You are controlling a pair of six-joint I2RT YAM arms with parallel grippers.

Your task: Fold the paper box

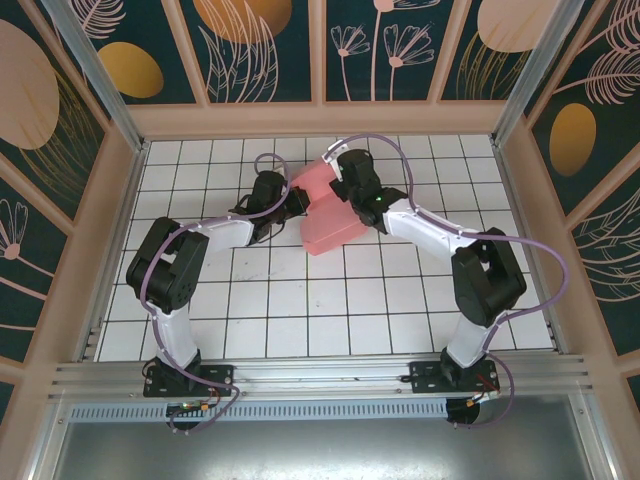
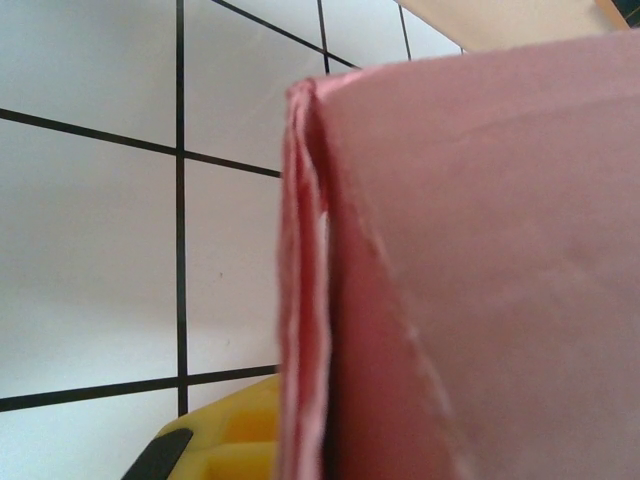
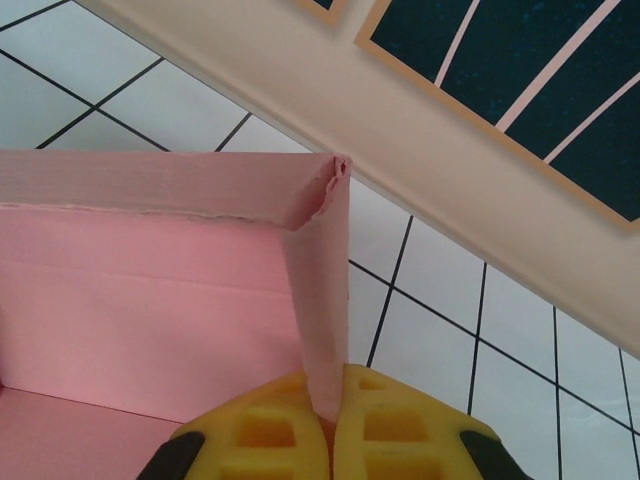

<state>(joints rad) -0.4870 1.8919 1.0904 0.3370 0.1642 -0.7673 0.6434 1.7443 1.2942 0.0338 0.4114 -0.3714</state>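
**Two grippers clamped on one pink box**

One salmon-pink thin-card paper box (image 1: 332,228) sits partly formed on the white tiled table (image 1: 300,320), about midway along its far edge and near it; both arms reach in to it from the near edge.

At the box's left end the left gripper (image 1: 292,208) meets the card, its jaws drawn narrow on that edge. From the left wrist the box (image 2: 480,250) stands close against the lens; a doubled edge of card runs down just beside one ribbed yellow pad (image 2: 235,440); the other pad is hidden behind the card.

Further right, at the box's far side, the right gripper (image 1: 338,188) comes onto the card from above. From the right wrist its two yellow pads (image 3: 275,435) are pressed together on the lower end of an upright side wall, so the right gripper (image 3: 332,430) pinches the box (image 3: 150,300) there; that wall joins a long wall at a slightly ragged top corner; the pink floor of the box shows at lower left. Past the corner lie white tiles, then a beige rail (image 3: 450,180) along the table's far edge, with dark teal panels (image 3: 520,80) above it.
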